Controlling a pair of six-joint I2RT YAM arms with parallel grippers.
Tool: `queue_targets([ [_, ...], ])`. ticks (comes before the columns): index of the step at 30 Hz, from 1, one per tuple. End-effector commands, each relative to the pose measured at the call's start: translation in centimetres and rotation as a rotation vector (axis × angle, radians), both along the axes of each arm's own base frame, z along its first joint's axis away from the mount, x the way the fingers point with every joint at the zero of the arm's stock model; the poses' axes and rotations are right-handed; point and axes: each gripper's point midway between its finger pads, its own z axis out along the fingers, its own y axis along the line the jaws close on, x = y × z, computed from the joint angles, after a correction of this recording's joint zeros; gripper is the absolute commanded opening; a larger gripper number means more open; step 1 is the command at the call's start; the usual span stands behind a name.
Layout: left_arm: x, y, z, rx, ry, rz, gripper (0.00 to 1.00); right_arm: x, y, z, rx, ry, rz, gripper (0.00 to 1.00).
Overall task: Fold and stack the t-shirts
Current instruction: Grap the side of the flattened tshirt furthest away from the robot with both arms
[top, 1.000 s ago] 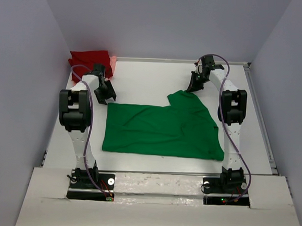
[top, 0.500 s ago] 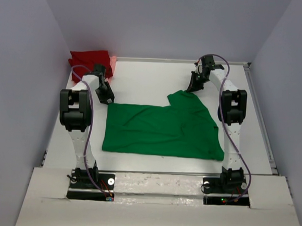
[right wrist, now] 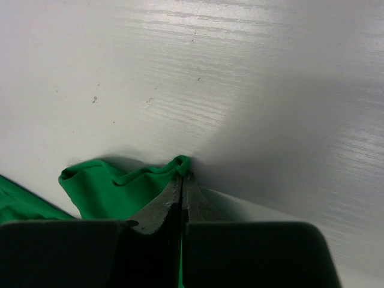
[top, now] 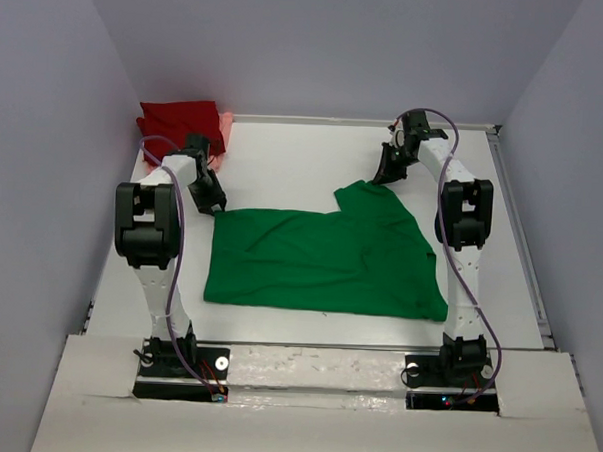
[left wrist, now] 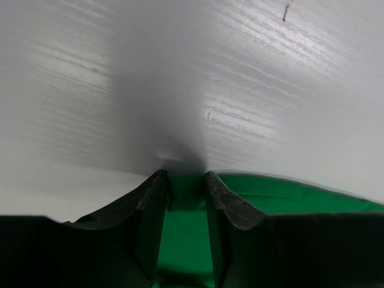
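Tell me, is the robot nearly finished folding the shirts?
Nearly. Done: the green shirt lies spread out flat. In hand: the right gripper pinches its far right corner, and the left gripper has open jaws around the far left corner. Left: folding it, then putting it on the red shirt and pink shirt lying folded and stacked at the far left.

The spread t-shirt (top: 320, 262) lies flat on the bench (top: 294, 166), at its middle, between the two arms. The left claw (top: 215, 200) stands at the garment's far left corner, fingers apart and astride the cloth edge. The right claw (top: 387, 175) sits at the garment's far right tip, pinched onto it. The folded t-shirt (top: 176, 118) lies in the bench's far left corner. The third t-shirt (top: 224, 131) shows at its right edge, touching it.
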Motion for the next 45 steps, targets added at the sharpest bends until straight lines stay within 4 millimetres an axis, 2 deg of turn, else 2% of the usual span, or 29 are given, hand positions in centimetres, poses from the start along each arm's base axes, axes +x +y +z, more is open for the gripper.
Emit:
queue_targets([
  [1,-0.5,0.2,1.7,0.005,-0.024,0.011,0.35,0.4,0.2,3.6,0.011,-0.056,0.005,0.00],
  [2,-0.6,0.2,1.6,0.002,-0.021,0.008,0.25,0.3,0.2,3.6,0.011,-0.055,0.005,0.00],
  [4,-0.4,0.2,1.5,0.001,-0.024,0.008,0.19,0.3,0.2,3.4,0.009,-0.053,0.008,0.00],
  [5,-0.4,0.1,1.2,-0.001,-0.017,0.005,0.09,0.3,0.1,3.4,0.006,-0.052,0.006,0.00],
  [7,0.0,0.0,1.4,-0.009,-0.024,-0.001,0.00,0.2,0.0,3.2,-0.001,-0.048,0.003,0.00],
  [10,0.5,-0.1,1.9,-0.013,-0.045,-0.010,0.00,0.1,-0.1,3.0,-0.006,-0.045,0.002,0.00],
  [15,0.9,-0.3,3.8,0.022,-0.104,-0.038,0.00,0.1,-0.8,2.7,-0.046,-0.050,-0.016,0.00],
  [22,0.8,-2.4,5.6,0.076,-0.133,-0.109,0.00,1.1,-2.2,3.8,-0.120,-0.102,-0.061,0.00],
  [28,0.7,-2.7,7.1,0.132,-0.151,-0.121,0.00,1.0,-3.4,6.3,-0.174,-0.153,-0.086,0.00],
  [29,0.6,-2.7,7.4,0.135,-0.157,-0.122,0.00,0.9,-3.5,7.4,-0.177,-0.172,-0.093,0.00],
  [33,0.3,-2.7,8.2,0.140,-0.175,-0.123,0.00,0.2,-4.4,8.6,-0.215,-0.194,-0.113,0.00],
  [34,0.1,-2.7,8.2,0.143,-0.173,-0.123,0.00,0.2,-4.7,10.0,-0.227,-0.223,-0.124,0.00],
  [37,-0.3,-2.5,8.3,0.151,-0.174,-0.118,0.00,-0.4,-5.1,11.1,-0.244,-0.241,-0.135,0.00],
  [42,-0.8,-2.1,8.8,0.171,-0.175,-0.104,0.00,-1.6,-5.3,10.8,-0.247,-0.217,-0.140,0.00],
  [45,-1.1,-1.7,9.1,0.185,-0.179,-0.088,0.00,-2.2,-5.5,11.4,-0.249,-0.222,-0.148,0.00],
])
